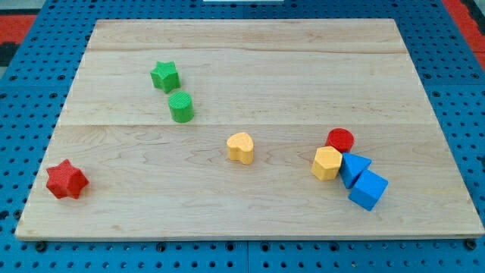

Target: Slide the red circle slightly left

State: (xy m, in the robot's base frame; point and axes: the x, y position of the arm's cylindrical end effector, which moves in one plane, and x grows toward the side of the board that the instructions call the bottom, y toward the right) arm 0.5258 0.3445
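Observation:
The red circle lies at the right of the wooden board. It touches the top of a yellow hexagon and sits just above a blue triangle. A blue cube lies below the triangle, touching it. My tip and the rod do not show in the camera view.
A yellow heart lies near the board's middle. A green star and a green cylinder lie at the upper left. A red star lies at the lower left. Blue pegboard surrounds the board.

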